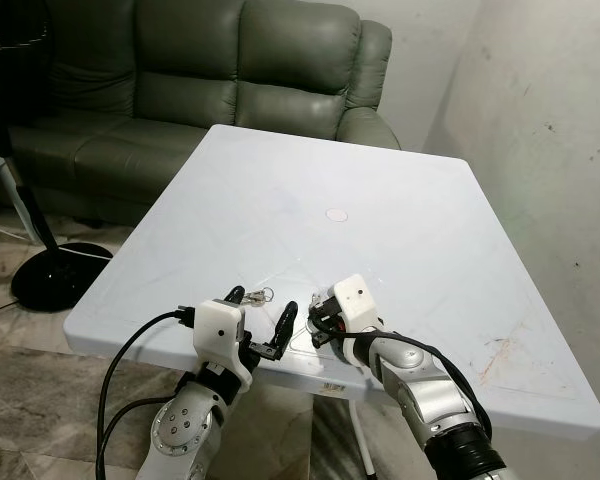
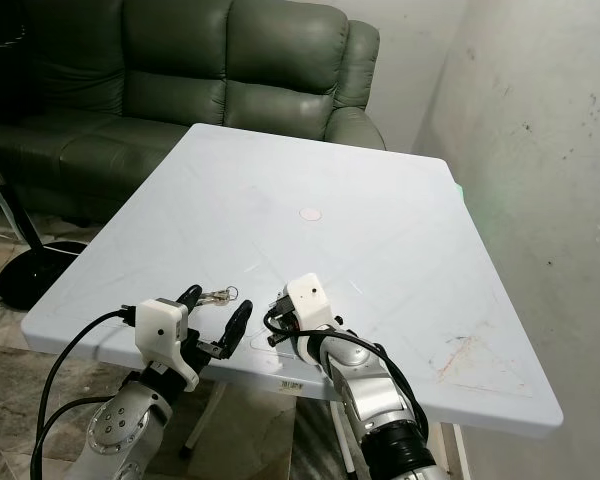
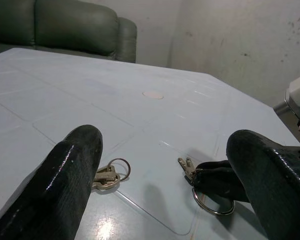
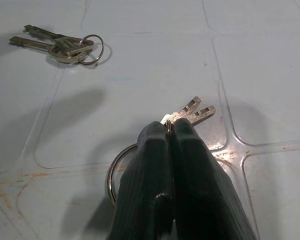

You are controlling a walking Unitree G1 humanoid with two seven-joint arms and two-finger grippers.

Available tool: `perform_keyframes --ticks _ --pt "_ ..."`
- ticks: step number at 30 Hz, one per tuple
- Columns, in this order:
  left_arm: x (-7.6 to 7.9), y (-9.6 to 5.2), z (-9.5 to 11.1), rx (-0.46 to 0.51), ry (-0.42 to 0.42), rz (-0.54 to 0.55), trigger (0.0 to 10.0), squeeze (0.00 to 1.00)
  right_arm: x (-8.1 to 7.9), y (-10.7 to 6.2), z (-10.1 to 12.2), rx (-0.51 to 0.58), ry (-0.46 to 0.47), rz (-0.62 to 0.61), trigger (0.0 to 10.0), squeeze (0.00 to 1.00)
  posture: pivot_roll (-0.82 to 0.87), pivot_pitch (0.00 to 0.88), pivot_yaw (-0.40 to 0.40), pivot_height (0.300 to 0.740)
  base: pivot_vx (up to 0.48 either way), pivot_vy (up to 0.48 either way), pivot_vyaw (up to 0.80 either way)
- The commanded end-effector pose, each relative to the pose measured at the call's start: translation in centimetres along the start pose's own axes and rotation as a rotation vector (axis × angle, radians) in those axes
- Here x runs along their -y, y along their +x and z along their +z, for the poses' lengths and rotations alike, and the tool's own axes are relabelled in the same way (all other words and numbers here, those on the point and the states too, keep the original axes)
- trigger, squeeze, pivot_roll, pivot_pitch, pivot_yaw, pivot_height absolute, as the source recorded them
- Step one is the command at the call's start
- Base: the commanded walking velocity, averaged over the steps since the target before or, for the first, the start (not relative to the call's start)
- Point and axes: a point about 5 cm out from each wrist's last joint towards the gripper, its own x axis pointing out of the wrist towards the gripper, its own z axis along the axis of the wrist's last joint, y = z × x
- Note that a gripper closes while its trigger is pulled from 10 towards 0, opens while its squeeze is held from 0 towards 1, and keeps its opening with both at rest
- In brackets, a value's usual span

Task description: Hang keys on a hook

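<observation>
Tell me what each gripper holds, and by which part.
The right gripper pinches a set of keys near the key heads, its ring hanging below. The left gripper is open, held above the table, short of a second key bunch lying on it.

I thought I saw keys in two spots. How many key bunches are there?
2: one brass key bunch lies loose on the white plastic table; one silver key bunch is pinched in the right tool.
</observation>
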Motion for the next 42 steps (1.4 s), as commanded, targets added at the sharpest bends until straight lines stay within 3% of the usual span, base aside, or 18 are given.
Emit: perform_keyframes --ticks 1,10,11,14,19,21,24,32,33,34,35,42 --pt "0.0 0.3 0.4 0.013 0.007 0.002 10.0 0.00 0.7 -0.2 -0.3 0.012 0.025 -0.037 0.0 0.00 0.06 0.016 -0.108 0.740 0.000 0.000 0.00" --pt "0.0 0.5 0.5 0.016 0.001 0.001 10.0 0.00 2.0 -0.8 2.8 0.267 0.189 -0.064 0.0 0.00 0.06 0.017 -0.101 0.740 0.000 0.000 0.00" --pt "0.0 0.5 0.5 0.016 0.001 0.001 10.0 0.00 2.0 -0.8 2.8 0.267 0.189 -0.064 0.0 0.00 0.06 0.017 -0.101 0.740 0.000 0.000 0.00" --pt "-0.2 0.6 0.6 0.023 -0.013 0.014 10.0 0.00 2.3 -1.7 4.7 0.456 0.167 -0.037 0.0 0.00 0.06 0.017 -0.101 0.740 0.000 0.000 0.00" --pt "-0.4 1.1 0.7 0.030 -0.019 0.023 10.0 0.00 3.2 -2.6 5.8 0.583 0.199 -0.110 0.0 0.00 0.06 0.012 -0.100 0.740 0.000 0.000 0.00" --pt "-0.9 1.6 1.1 0.042 -0.024 0.042 10.0 0.00 3.9 -3.7 6.6 0.686 0.218 -0.165 0.0 0.00 0.06 0.008 -0.102 0.740 0.000 0.000 0.00" --pt "-1.6 2.4 1.7 0.065 0.001 0.038 10.0 0.00 4.3 -4.7 6.6 0.743 0.223 -0.208 0.0 0.00 0.05 0.003 -0.101 0.740 0.000 0.000 0.00" --pt "-3.4 4.3 3.5 0.128 -0.055 0.086 10.0 0.00 4.8 -6.4 6.0 0.764 0.202 -0.309 0.0 0.00 0.03 0.000 -0.083 0.740 0.000 0.000 0.00" --pt "-4.0 4.7 4.0 0.147 -0.071 0.105 10.0 0.00 4.9 -6.9 5.6 0.749 0.182 -0.352 4.0 0.00 0.02 0.000 -0.079 0.740 0.000 0.000 0.00" --pt "-4.0 4.7 4.0 0.147 -0.071 0.105 10.0 0.00 4.9 -6.9 5.6 0.749 0.182 -0.352 4.0 0.00 0.02 0.000 -0.079 0.740 0.000 0.000 0.00" --pt "-4.2 4.7 4.1 0.151 -0.082 0.115 10.0 0.00 5.0 -7.0 5.3 0.724 0.166 -0.382 10.0 0.00 0.02 0.000 -0.075 0.740 0.000 0.000 0.00" --pt "-4.1 3.5 2.7 0.126 -0.122 0.123 10.0 0.00 4.9 -9.0 2.3 0.637 0.140 -0.486 10.0 0.00 0.01 0.000 -0.064 0.740 0.000 0.000 0.00"
